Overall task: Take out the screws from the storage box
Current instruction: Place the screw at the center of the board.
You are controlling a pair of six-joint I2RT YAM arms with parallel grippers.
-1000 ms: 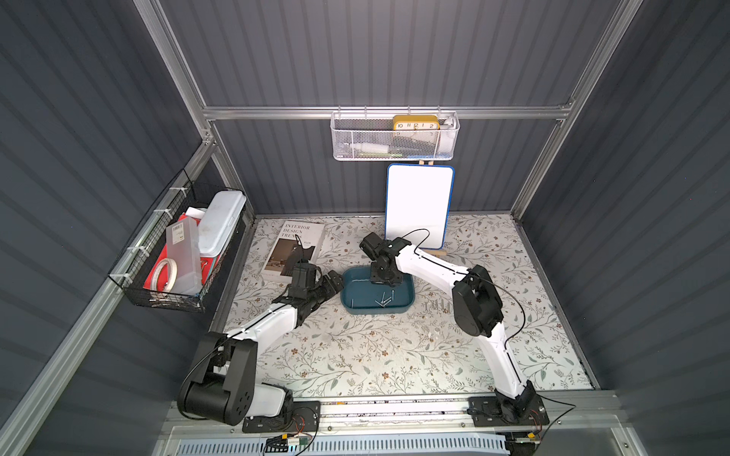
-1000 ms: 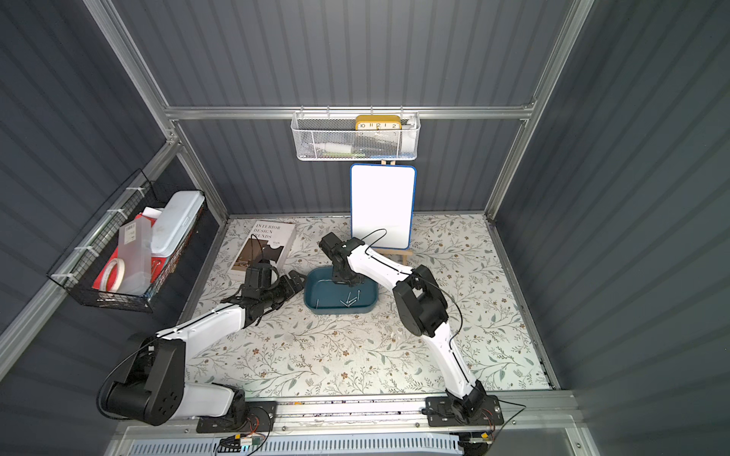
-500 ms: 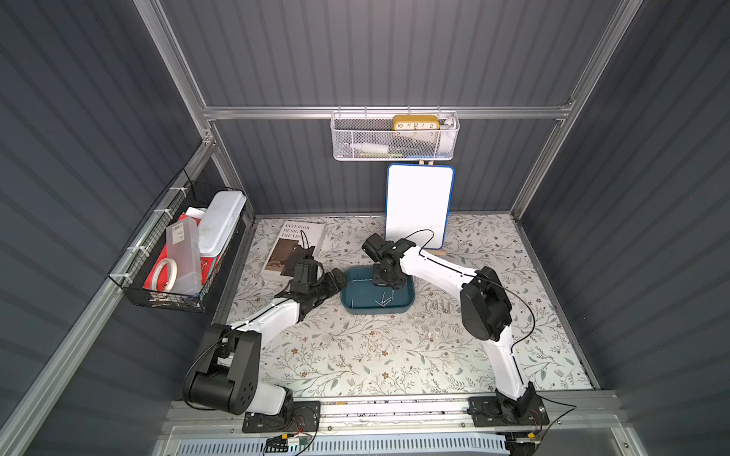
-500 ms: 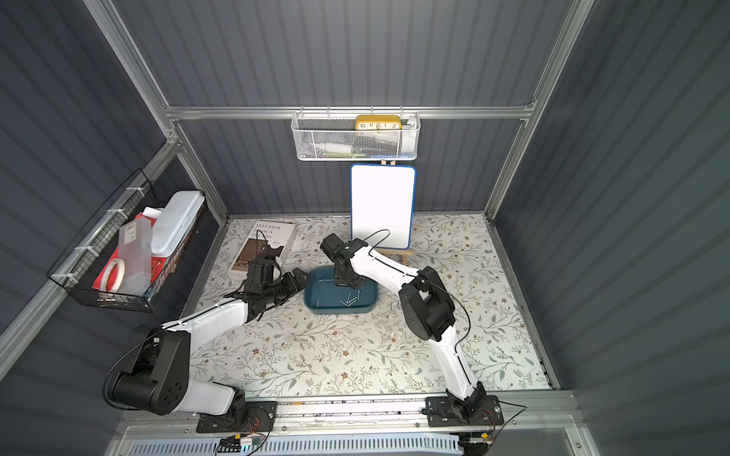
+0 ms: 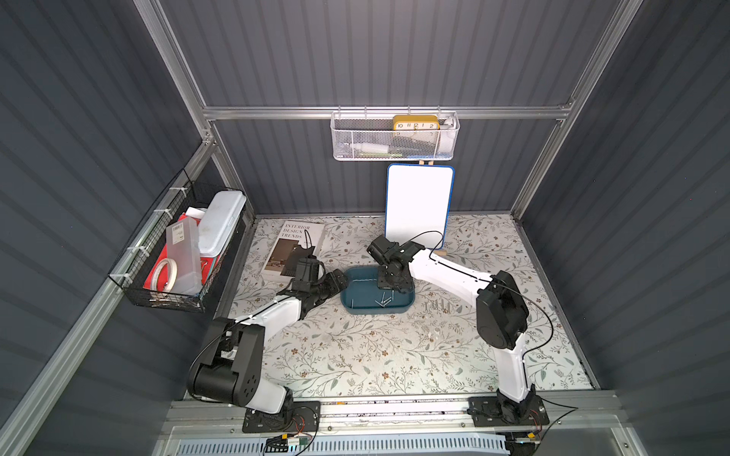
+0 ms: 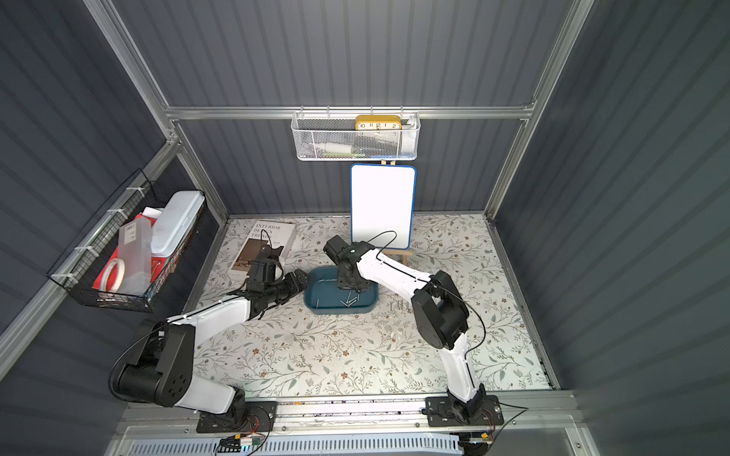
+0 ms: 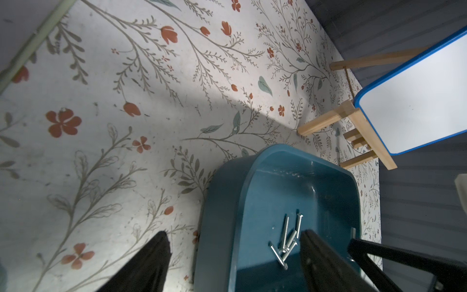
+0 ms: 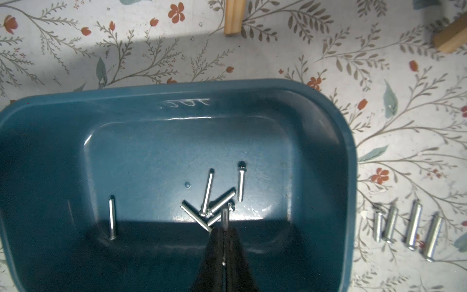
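The storage box (image 5: 375,312) (image 6: 339,310) is a teal tray in the middle of the floral mat. Several screws (image 5: 383,302) (image 8: 209,202) lie in a small heap on its floor, and one screw (image 8: 112,218) lies apart from them. My right gripper (image 5: 389,286) (image 8: 225,230) hangs inside the box, shut on a thin screw (image 8: 225,216) that sticks out past its tips, just above the heap. My left gripper (image 5: 341,278) (image 7: 233,237) is open. It stands astride the box's left wall (image 7: 222,202), one finger outside and one inside, with gaps on both sides.
Several screws (image 8: 409,227) (image 5: 440,306) lie in a row on the mat right of the box. Behind it stands a whiteboard (image 5: 418,205) on a wooden easel, and a book (image 5: 294,246) lies at the back left. A black wire basket (image 5: 177,252) and a white mesh basket (image 5: 395,138) hang on the walls.
My left gripper has slid right to the box's left wall, and its jaws have narrowed around it. The right gripper has stayed shut inside the box, rising a little and moving right.
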